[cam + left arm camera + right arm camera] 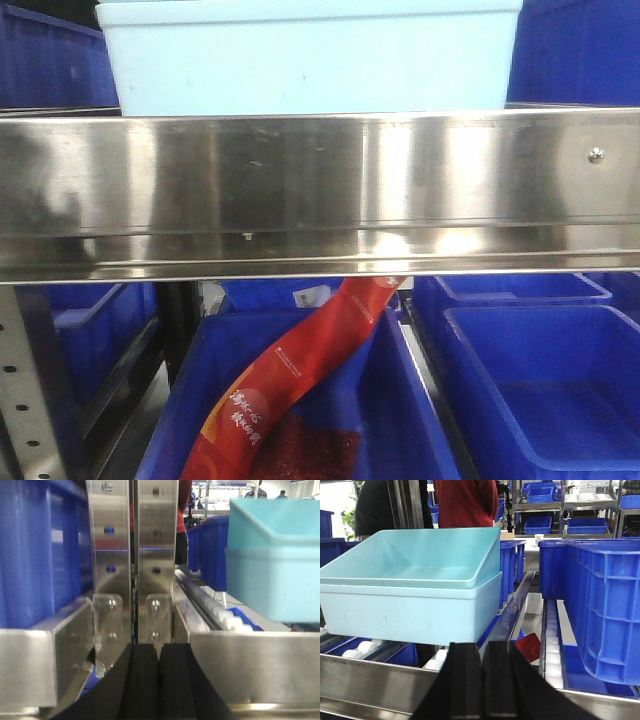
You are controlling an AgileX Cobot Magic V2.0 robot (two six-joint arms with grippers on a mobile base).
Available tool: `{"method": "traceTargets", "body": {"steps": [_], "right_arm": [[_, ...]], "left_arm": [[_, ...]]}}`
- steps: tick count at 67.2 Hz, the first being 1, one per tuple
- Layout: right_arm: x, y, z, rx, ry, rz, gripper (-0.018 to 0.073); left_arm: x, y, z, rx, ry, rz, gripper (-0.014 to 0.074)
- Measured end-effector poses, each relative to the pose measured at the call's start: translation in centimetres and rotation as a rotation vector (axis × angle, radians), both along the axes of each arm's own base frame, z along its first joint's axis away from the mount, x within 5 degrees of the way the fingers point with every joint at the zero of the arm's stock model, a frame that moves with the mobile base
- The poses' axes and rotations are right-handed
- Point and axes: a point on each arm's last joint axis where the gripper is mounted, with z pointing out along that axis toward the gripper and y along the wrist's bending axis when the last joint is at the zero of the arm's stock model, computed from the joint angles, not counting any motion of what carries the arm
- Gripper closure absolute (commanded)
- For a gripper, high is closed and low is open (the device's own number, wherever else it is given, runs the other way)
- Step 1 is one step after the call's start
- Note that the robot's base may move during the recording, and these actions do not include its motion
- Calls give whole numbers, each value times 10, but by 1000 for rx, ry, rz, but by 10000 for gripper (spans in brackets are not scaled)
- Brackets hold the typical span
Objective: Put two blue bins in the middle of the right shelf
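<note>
Both my claws, left claw (159,680) and right claw (481,680), sit pressed closed, empty; light blue bins (415,587) nested on the roller shelf (370,677) ahead.

Red packet (300,380): a line of white or cream characters, seemingly Chinese, runs along its lower part; too blurred to read.
Red packet, upper part: a small strip of white print, too small to make out.
Light blue bins, dark blue bins, steel shelf rail: no readable lettering or numbers.
</note>
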Motion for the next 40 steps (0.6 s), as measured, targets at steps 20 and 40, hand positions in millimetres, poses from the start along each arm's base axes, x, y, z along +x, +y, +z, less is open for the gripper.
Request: {"method": "traceTargets", "body": {"steps": [20, 40], "right_arm": [[0, 0, 0, 0, 0, -2, 721], [0, 0, 0, 0, 0, -2, 721]], "left_arm": [[0, 0, -1, -2, -19, 0, 707], [0, 0, -1, -3, -27, 0, 707]]}}
